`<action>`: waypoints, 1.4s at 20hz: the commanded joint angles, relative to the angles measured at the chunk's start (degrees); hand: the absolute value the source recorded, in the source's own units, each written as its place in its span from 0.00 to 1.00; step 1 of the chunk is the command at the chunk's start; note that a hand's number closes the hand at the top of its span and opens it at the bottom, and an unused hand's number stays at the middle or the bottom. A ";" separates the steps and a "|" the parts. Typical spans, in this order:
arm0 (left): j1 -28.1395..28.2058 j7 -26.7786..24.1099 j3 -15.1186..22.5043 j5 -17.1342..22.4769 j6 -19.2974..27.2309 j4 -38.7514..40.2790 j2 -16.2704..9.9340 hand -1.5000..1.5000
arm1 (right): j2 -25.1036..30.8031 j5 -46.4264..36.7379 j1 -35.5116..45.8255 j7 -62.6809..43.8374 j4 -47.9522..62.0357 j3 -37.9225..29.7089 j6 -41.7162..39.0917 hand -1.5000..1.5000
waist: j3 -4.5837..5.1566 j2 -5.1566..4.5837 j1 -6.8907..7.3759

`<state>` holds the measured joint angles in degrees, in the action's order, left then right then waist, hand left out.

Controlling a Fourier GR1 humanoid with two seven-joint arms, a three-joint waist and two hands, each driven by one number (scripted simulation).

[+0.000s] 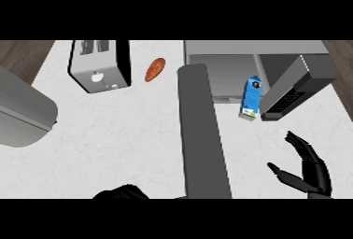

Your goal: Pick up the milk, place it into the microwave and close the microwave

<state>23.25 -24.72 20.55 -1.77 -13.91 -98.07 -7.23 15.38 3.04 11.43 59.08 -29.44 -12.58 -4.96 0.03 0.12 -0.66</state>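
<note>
The white bench (117,144) carries everything. At the far right stands the microwave (234,56), its door (296,86) swung open toward the near edge. The long grey door (201,135) runs from the near edge toward it. The toaster (100,65) sits far left, a sweet potato (155,69) beside it. The blue milk (251,99) carton stands before the microwave's opening, its label too small to read. The right hand (307,170) is spread wide, empty, near right. The left hand (123,193) barely shows at the near edge; I cannot tell its fingers.
</note>
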 commanded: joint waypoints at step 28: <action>-41.62 12.73 27.21 -1.49 12.36 39.88 7.23 1.00 | 11.20 9.67 -8.56 1.63 -9.79 -1.73 -17.08 0.00 | 0.02 -0.54 -2.08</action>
<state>-13.94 -11.53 40.44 -5.77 -6.08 -62.84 -0.05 27.11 12.45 1.96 55.36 -38.07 -15.16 -15.89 -0.02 -0.22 -2.03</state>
